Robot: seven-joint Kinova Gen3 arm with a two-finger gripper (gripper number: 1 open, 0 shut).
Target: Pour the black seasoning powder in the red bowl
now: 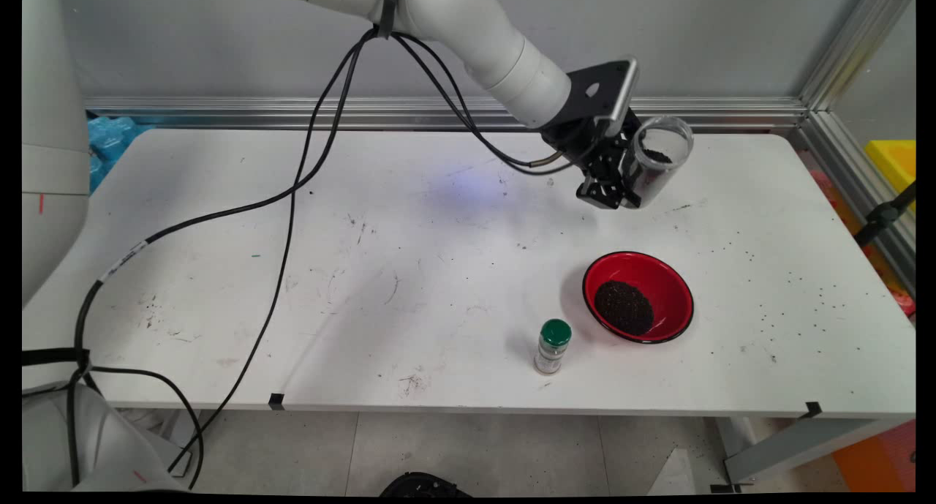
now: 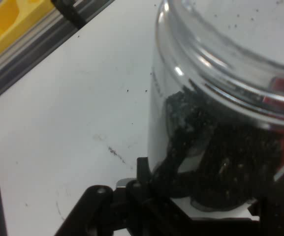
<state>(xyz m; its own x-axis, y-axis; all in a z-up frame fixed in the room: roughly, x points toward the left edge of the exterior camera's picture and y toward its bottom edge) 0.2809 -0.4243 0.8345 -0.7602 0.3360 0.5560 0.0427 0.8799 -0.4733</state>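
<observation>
A clear jar fills most of the frame, clamped by the gripper, dark grains heaped inside it; beside it lies the white table with scattered specks, edged by a metal rail and something yellow

The arm is made of smooth, rounded white tubular links with ringed joints, ending in a flat black wrist bracket edged with a silver plate. Below it sits the black two-finger gripper of angular linkage bars. Black cables hang from a black strap, one bearing a white label.
</observation>
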